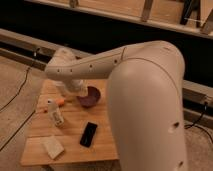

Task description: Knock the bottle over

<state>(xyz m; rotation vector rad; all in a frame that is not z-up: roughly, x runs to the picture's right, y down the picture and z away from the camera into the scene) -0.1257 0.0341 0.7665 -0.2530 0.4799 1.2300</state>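
The bottle (pixel 56 115) is small and whitish and stands upright near the left edge of the wooden table (pixel 75 120). A slim orange carrot-like object (pixel 60 102) lies just behind it. My gripper (pixel 74 88) hangs from the white arm over the back of the table, between the bottle and a dark red bowl (pixel 89 97). It is behind and to the right of the bottle and apart from it. The arm's big white forearm (pixel 145 95) fills the right of the view and hides the table's right side.
A black phone (pixel 89 134) lies at the table's front middle. A beige sponge block (pixel 52 147) lies at the front left corner. Black cables (pixel 17 92) run over the floor on the left. A dark rail and wall run behind the table.
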